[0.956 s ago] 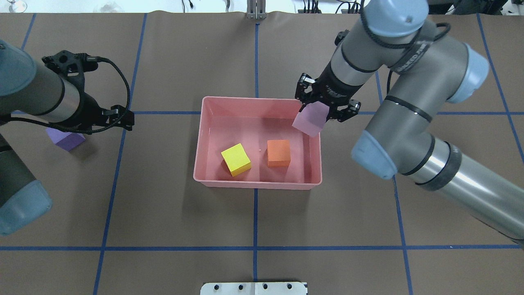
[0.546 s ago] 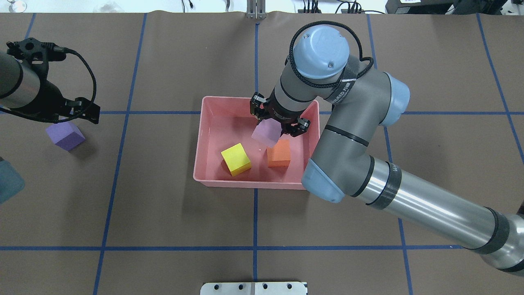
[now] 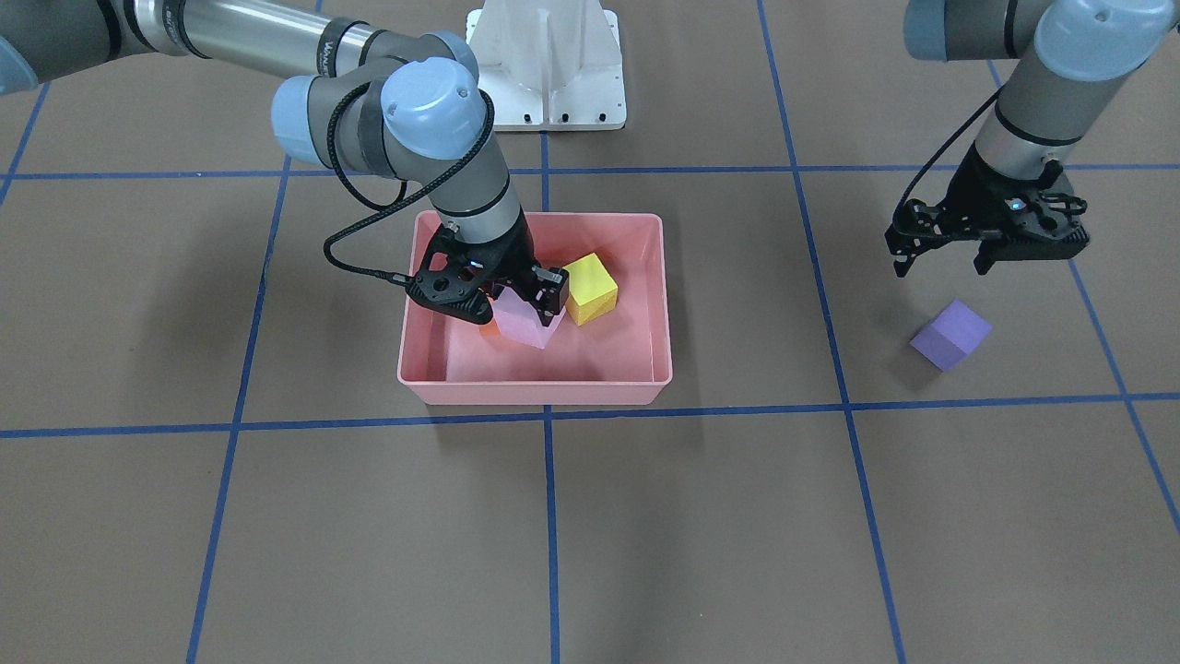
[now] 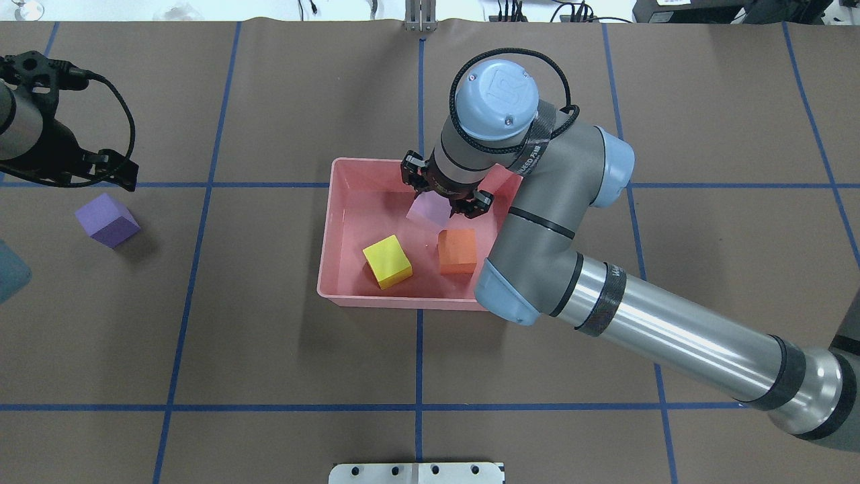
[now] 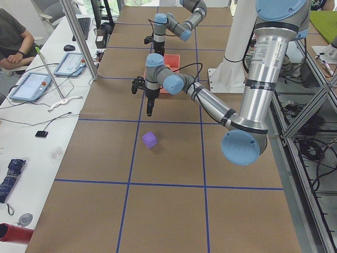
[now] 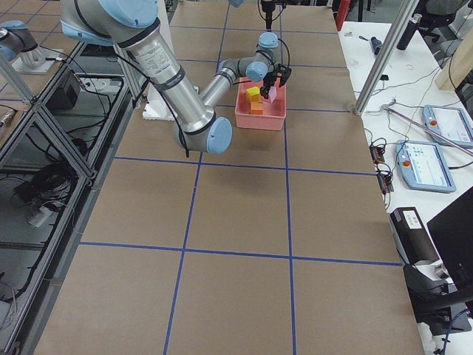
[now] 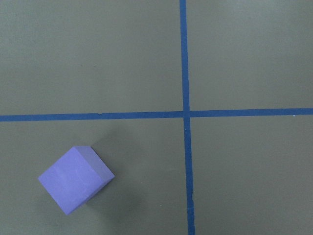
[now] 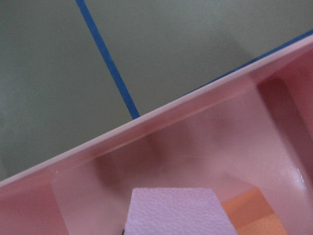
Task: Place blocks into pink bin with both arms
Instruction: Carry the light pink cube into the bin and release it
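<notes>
Moved farther inside the pink bin (image 4: 416, 302), the right gripper (image 4: 440, 202) is clenched on the tilted light pink cube (image 4: 427, 212), low by the far wall. The orange cube (image 4: 457, 251) lies just beside it, with the yellow cube (image 4: 387, 261) near. The left gripper (image 3: 940, 266), drawn outward, hangs spread open, apart from the purple cube (image 3: 950, 334) on the table (image 4: 269, 349). The right arm (image 4: 672, 339) has a blue cap (image 4: 496, 99) bearing an "R" logo; its strap lettering is unreadable.

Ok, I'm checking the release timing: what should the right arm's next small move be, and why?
Probably open the right gripper and let go of the light pink cube. It holds the cube low inside the pink bin, well within the walls and next to the orange cube, so a release here should leave it in the bin.
</notes>
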